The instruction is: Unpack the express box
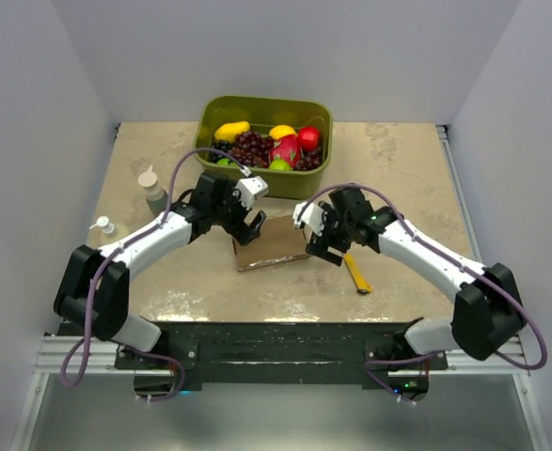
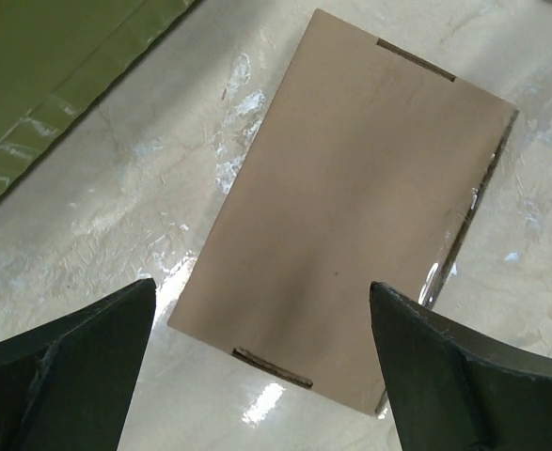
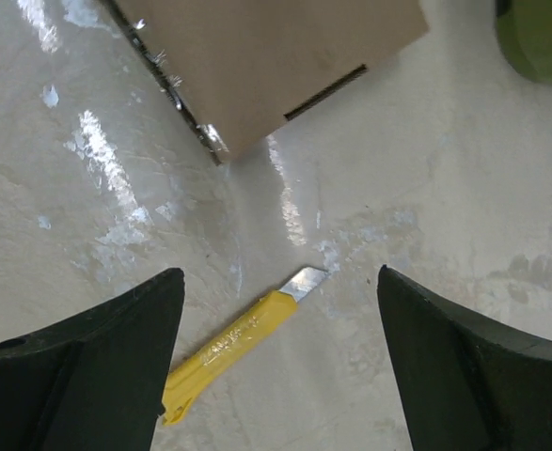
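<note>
Hovering left gripper [image 1: 248, 223] above the express box [image 1: 274, 243] and right gripper [image 1: 316, 246] near a yellow cutter [image 3: 229, 347], I see both wide open, empty.

Olive tub [image 1: 304, 183] of fruit [image 1: 249, 147] at back; yellow knife [image 1: 356, 272] right; bottle [image 1: 152, 191] and perhaps a pump dispenser [image 1: 105, 228] left.

overhead from behind, wrist views close, sharing express box [image 2: 351, 207]

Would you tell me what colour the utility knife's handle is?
Yellow; the slim plastic utility knife shows best in the right wrist view.
</note>
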